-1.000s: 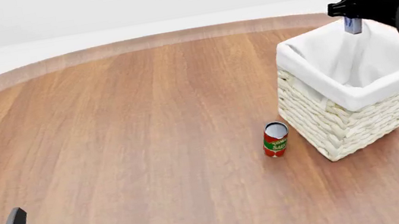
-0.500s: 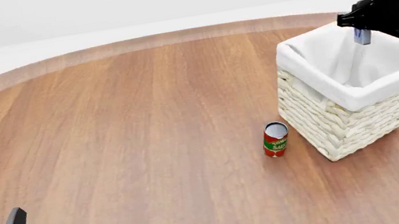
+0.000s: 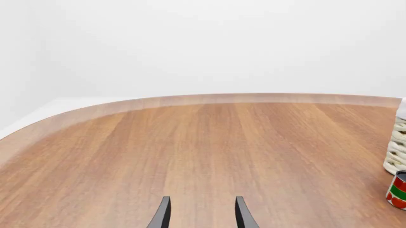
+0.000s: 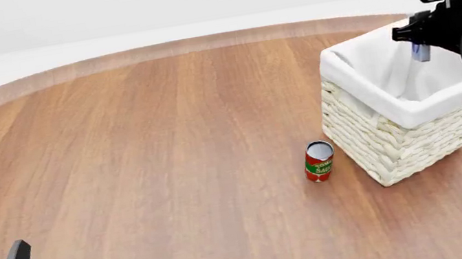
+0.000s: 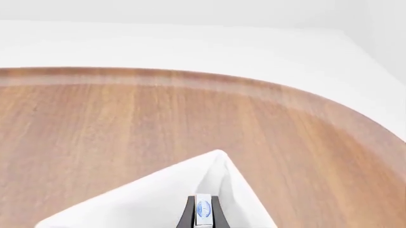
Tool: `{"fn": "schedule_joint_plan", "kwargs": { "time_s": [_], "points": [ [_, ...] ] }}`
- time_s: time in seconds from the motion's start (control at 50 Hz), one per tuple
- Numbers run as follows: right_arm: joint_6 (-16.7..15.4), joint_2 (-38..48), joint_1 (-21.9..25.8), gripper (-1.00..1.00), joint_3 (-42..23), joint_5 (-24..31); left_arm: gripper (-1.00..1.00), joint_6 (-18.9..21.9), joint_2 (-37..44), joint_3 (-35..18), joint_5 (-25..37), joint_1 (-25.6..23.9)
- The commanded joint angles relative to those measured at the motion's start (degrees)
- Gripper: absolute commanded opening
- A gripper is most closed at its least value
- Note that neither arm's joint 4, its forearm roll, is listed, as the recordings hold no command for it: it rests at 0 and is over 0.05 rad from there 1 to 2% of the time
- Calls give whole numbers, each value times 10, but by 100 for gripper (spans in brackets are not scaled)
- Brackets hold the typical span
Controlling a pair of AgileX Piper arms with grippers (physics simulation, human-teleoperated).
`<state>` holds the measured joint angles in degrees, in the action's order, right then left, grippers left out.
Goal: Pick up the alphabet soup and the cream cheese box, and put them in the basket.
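wooden table (image 4: 143, 157) bears the basket (image 4: 399, 137) beside a red can (image 4: 319, 161); right gripper (image 4: 421, 52) above it clamps the cream cheese box (image 5: 203, 211), left gripper (image 3: 201, 213) spread, holding nothing.

Simulated test setting, not a real room. Evidence: rounded wooden desk (image 4: 152, 156) with uniform grain, set against blank white floor and walls with no fixtures, windows or furniture. Flat, even rendered lighting. Household props only: wicker basket (image 4: 399, 137) with white liner, red and green can (image 4: 319, 161) just beside it.
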<state>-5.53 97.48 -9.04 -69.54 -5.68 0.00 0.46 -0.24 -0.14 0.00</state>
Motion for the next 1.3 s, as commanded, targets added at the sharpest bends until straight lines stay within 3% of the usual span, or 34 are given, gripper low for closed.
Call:
{"fn": "schedule_joint_plan", "kwargs": {
  "time_s": [0.02, 1.08, 1.1, 1.3],
  "points": [
    [7, 7, -6, -100, -2, -10, 100, 0, 0, 0, 0, 0],
    [9, 20, -10, -100, 12, -32, 100, 0, 0, 0, 0, 0],
    [9, 20, -10, 100, 12, -33, 100, 0, 0, 0, 0, 0],
    [13, 4, -5, 100, 19, -36, 100, 0, 0, 0, 0, 0]
  ]
}}
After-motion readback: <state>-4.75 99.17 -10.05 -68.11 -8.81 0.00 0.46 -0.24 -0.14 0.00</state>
